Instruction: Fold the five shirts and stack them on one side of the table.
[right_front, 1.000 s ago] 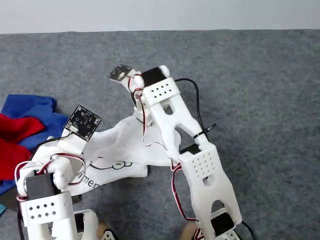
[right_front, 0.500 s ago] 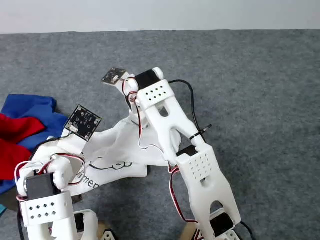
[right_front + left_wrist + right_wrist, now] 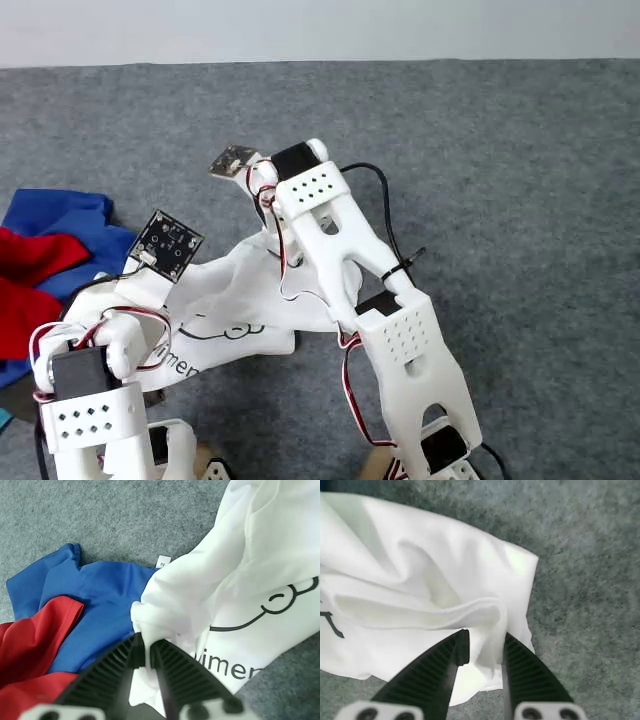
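Left wrist view: white shirt (image 3: 240, 570) between jaws; label (image 3: 163, 560) by blue shirt (image 3: 100, 595)

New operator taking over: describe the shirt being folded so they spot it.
On the grey table, beside the blue shirt and red shirt, lies the white shirt. It alone bears black print, and the left gripper pinches it, with the right gripper part open around its edge.

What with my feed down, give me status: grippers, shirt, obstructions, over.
Left gripper shut on white shirt. Right gripper part open around its edge. Shirt bunched, not folded. Blue shirt against it, red shirt just beyond.
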Robot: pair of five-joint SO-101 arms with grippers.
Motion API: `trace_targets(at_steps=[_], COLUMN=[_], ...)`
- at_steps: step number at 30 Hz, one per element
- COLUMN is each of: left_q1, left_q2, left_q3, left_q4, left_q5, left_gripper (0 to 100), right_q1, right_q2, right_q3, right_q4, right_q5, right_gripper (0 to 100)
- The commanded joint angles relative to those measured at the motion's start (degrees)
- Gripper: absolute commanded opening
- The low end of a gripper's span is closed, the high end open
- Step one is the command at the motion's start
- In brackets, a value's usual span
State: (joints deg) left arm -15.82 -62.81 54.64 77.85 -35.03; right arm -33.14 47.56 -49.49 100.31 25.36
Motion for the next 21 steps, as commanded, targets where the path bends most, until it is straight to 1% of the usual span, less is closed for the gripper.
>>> trace_targets(at_steps=[1, 5, 10, 13, 15, 21], left_q1=[0.3, 0.4, 0.3, 0.3, 0.3, 0.2], left_q2=[-0.5, -0.6, -0.7, -0.7, -0.7, -0.7], left_q3=[-0.4, -0.4, -0.4, -0.4, -0.4, -0.4], left_q4=[-0.4, 0.8, 1.5, 1.2, 1.2, 1.1], left_q5=[0.5, 0.6, 0.6, 0.6, 0.6, 0.6], left_gripper=[1, 1, 1, 1, 1, 1], right_q1=[0.7, 0.6, 0.6, 0.6, 0.7, 1.6], right_q2=[-2.4, -0.7, -0.7, -0.7, -0.7, -3.4], right_q3=[-0.5, -0.6, -4.0, -5.0, -5.1, -5.3], right_q4=[2.0, 1.2, 1.2, 1.7, 2.2, 2.4], right_q5=[-0.6, -0.6, -0.3, 1.0, 2.2, 2.7], right_gripper=[10.0, 9.8, 9.1, 0.3, 1.7, 1.0])
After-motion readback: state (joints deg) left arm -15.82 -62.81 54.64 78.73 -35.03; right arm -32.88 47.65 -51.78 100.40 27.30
